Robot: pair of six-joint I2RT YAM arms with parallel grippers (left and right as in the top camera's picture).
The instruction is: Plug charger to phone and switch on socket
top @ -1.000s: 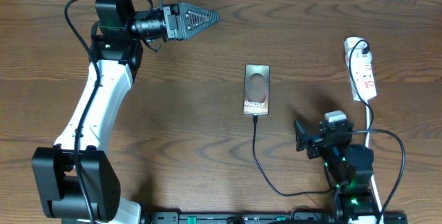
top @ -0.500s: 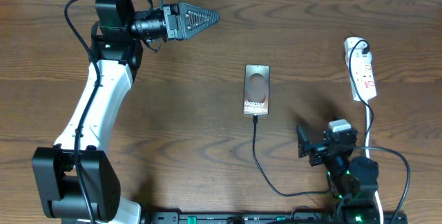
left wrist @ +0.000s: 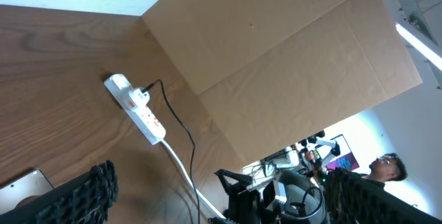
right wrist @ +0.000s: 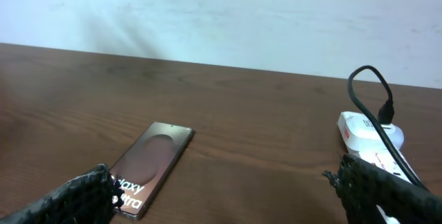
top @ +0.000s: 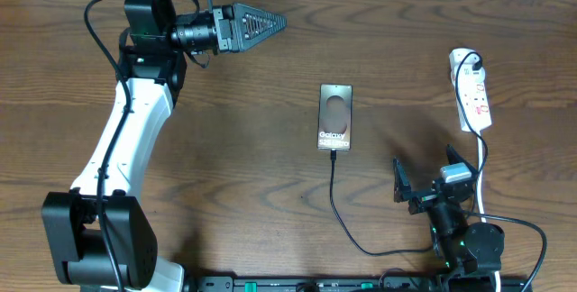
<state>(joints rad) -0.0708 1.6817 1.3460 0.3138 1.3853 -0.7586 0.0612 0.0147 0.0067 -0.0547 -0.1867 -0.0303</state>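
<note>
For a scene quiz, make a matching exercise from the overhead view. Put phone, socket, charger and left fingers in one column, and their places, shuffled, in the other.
Things:
1. phone
2. socket
3. charger
4. left fingers

Places:
A. near the picture's right edge
B. near the top, left of centre, pointing right
C. about the picture's middle
D. thin line trailing from the phone toward the bottom edge

Pairs: 1-C, 2-A, 3-D, 4-B

Top-down overhead, low oblique wrists; socket (top: 472,94) shared.
</note>
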